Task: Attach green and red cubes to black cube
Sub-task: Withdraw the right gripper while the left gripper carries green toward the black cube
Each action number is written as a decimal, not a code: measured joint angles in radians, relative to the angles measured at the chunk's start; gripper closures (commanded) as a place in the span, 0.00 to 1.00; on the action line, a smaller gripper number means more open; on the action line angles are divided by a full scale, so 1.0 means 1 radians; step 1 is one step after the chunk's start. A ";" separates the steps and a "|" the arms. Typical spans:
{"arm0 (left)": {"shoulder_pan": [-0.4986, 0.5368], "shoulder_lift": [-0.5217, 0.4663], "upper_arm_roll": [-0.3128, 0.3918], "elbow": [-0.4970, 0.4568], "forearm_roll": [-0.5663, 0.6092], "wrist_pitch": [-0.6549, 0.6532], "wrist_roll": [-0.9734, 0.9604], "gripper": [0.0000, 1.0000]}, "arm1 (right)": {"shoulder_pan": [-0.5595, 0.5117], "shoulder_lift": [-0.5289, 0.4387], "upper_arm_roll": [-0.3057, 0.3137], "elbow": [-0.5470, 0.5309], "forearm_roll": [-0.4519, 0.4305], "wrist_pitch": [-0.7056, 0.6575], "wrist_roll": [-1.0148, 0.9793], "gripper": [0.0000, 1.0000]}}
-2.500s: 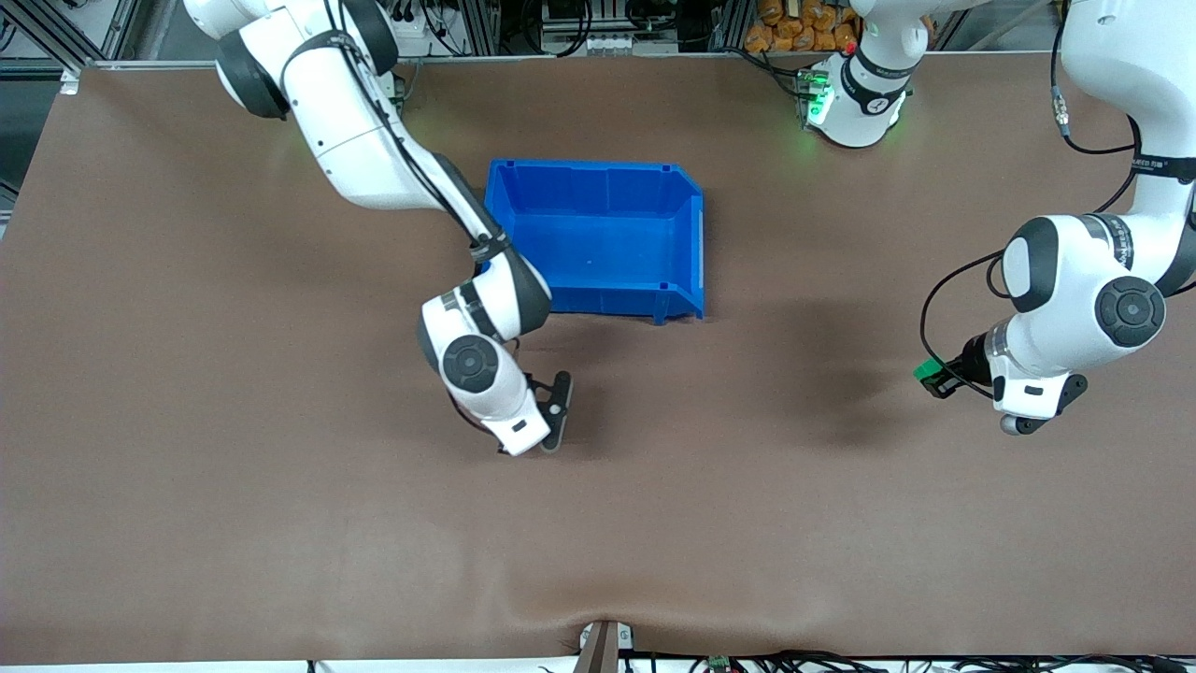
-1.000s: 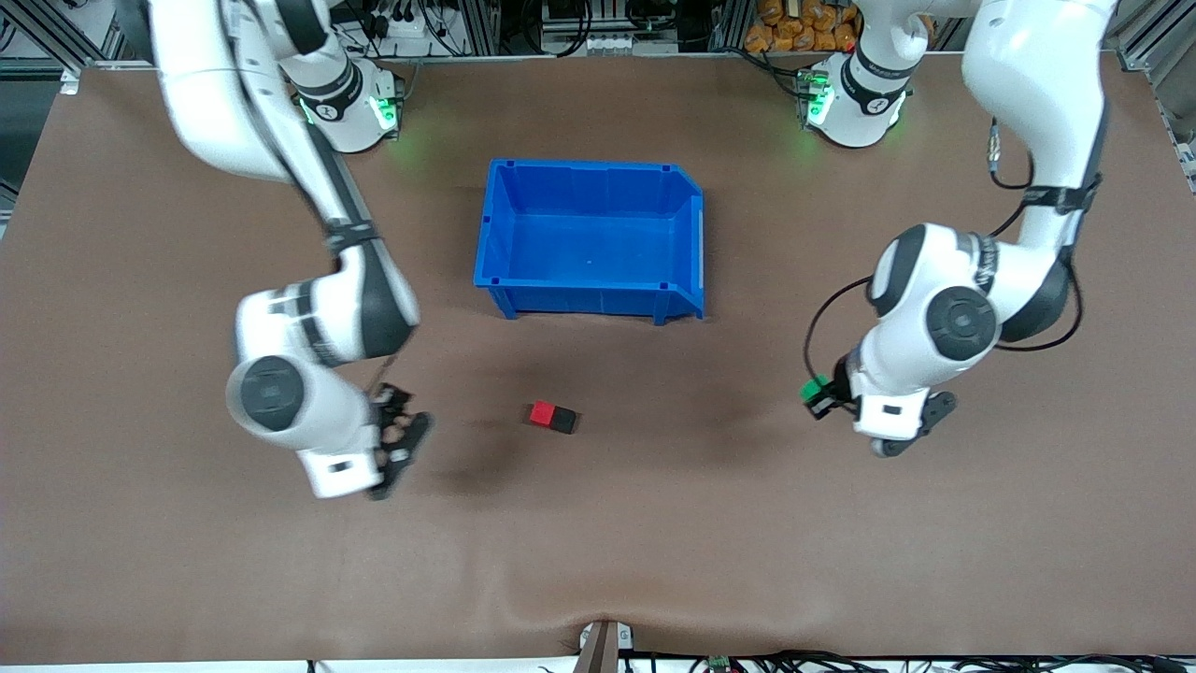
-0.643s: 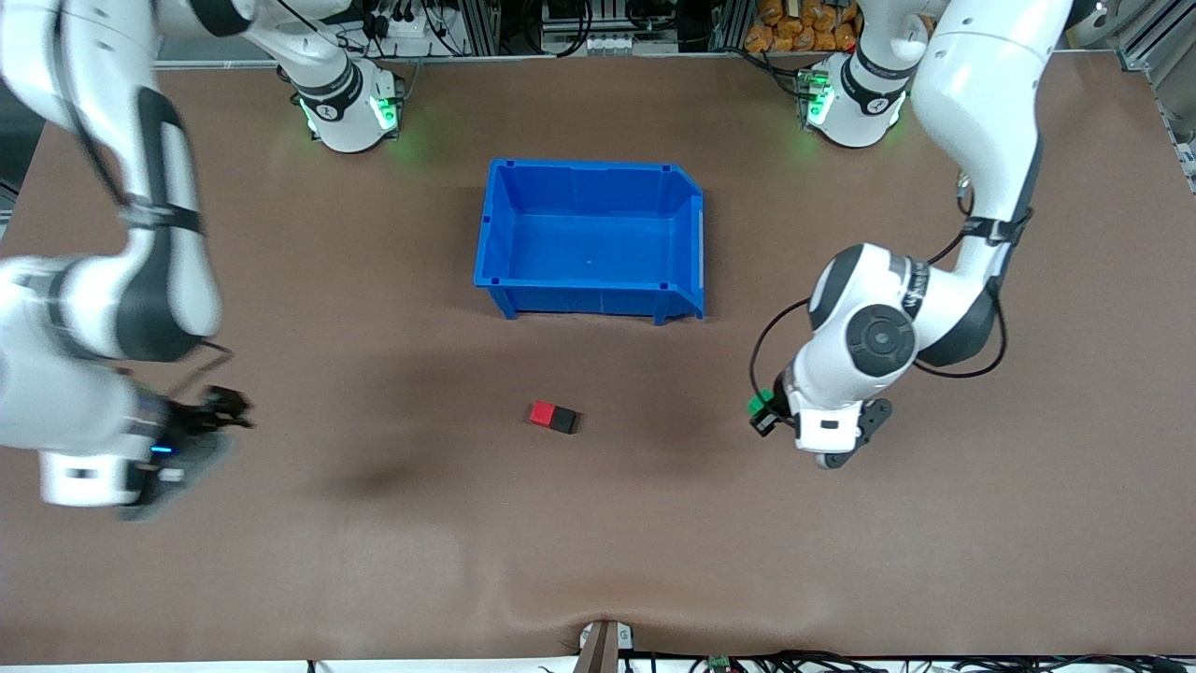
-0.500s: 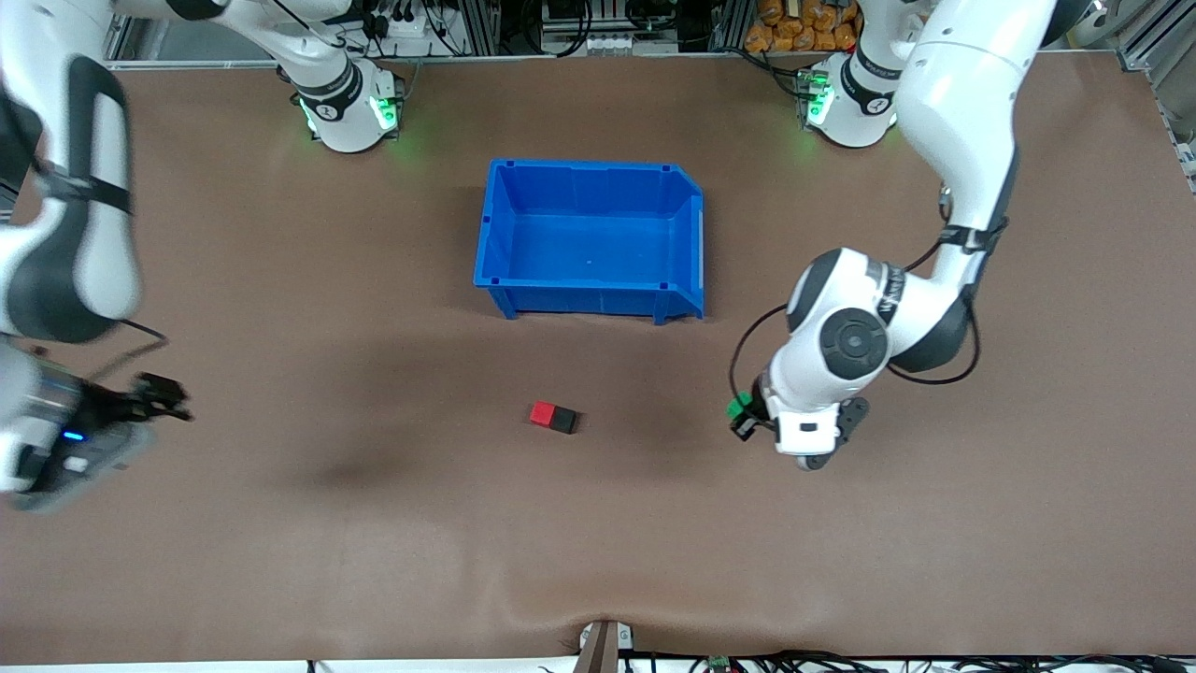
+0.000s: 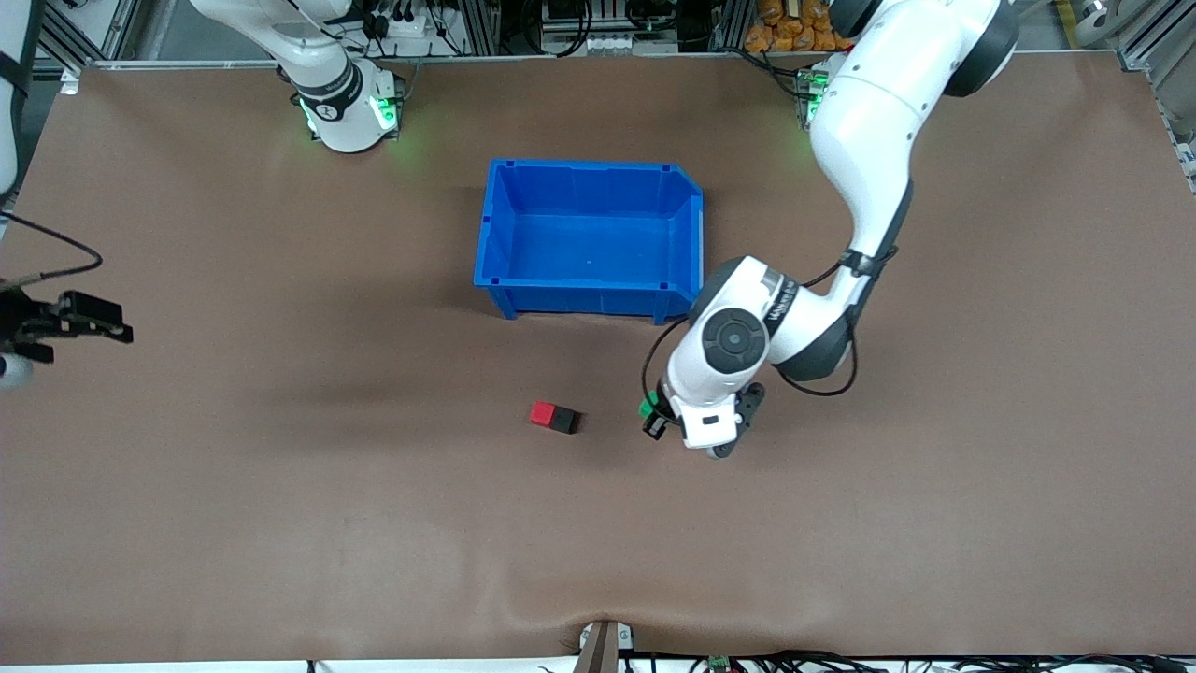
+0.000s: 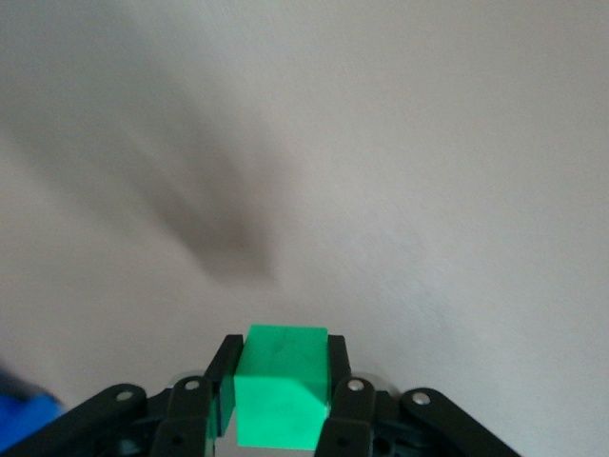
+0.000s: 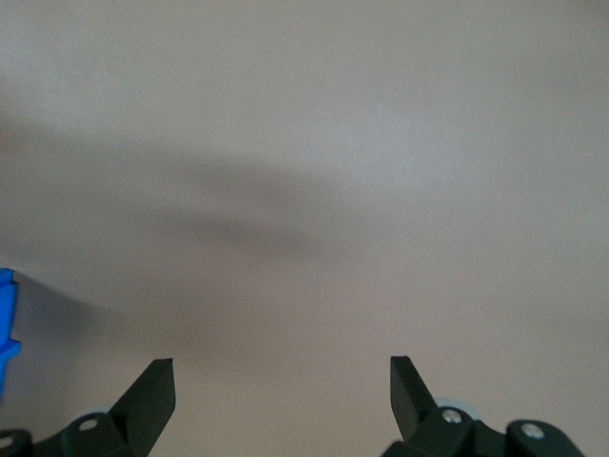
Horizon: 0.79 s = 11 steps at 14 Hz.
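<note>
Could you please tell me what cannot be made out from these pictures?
- Front view: the green cube in the left gripper is mostly hidden by that arm's wrist.
- Front view: the right gripper sits at the picture's edge, its wrist cut off.
- Wrist views: neither shows the red cube or black cube; whether these are joined can't be seen there.

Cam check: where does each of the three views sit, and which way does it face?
Front view: high, facing both bases; sees table, blue bin, red cube joined to black cube, both arms.
Left wrist view: over bare table; left gripper clamps green cube.
Right wrist view: bare table, bin corner; right gripper open.
Shared: green cube in front and left wrist views.
</note>
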 measured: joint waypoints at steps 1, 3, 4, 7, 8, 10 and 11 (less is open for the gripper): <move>-0.015 0.030 0.000 0.029 0.000 0.017 -0.031 1.00 | -0.005 -0.045 -0.001 -0.053 -0.001 0.002 0.009 0.00; -0.040 0.086 0.000 0.085 0.000 0.032 -0.072 1.00 | -0.009 -0.123 -0.001 -0.133 -0.002 0.002 0.026 0.00; -0.048 0.105 0.001 0.101 -0.002 0.044 -0.079 1.00 | -0.009 -0.149 0.001 -0.156 -0.002 -0.001 0.049 0.00; -0.063 0.139 0.001 0.121 -0.005 0.089 -0.123 1.00 | -0.028 -0.184 0.054 -0.177 -0.002 -0.027 0.146 0.00; -0.067 0.148 0.001 0.127 -0.006 0.100 -0.139 1.00 | -0.046 -0.189 0.088 -0.177 -0.003 -0.039 0.179 0.00; -0.070 0.165 0.001 0.146 -0.007 0.122 -0.178 1.00 | -0.059 -0.195 0.118 -0.177 -0.005 -0.058 0.214 0.00; -0.073 0.173 0.002 0.152 -0.007 0.136 -0.197 1.00 | -0.060 -0.198 0.121 -0.177 -0.006 -0.065 0.219 0.00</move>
